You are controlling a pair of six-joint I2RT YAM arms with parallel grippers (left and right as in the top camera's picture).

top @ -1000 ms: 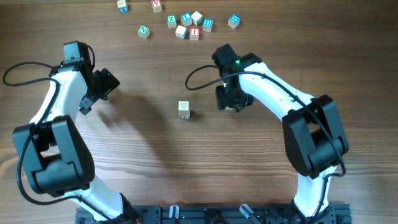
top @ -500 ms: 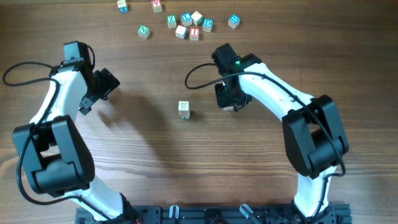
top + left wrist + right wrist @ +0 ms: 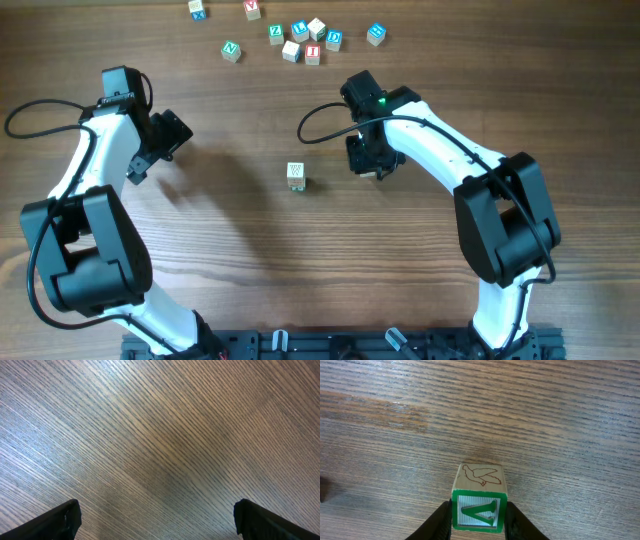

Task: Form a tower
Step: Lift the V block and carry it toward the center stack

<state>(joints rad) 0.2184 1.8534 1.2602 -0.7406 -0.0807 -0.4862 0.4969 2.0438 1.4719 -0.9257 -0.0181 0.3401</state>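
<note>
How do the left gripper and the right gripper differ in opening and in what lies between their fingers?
The left gripper stands wide open; the right gripper is closed narrow. The left gripper has only table between its fingers; the right gripper clasps a cube with a green letter face and a bird drawing, a finger against each side. Both have dark fingers and face the wooden table.

Bright, even overhead light; soft shadows on table point(image 3: 230, 220); glare patch away from sharp cube point(image 3: 480, 495).
</note>
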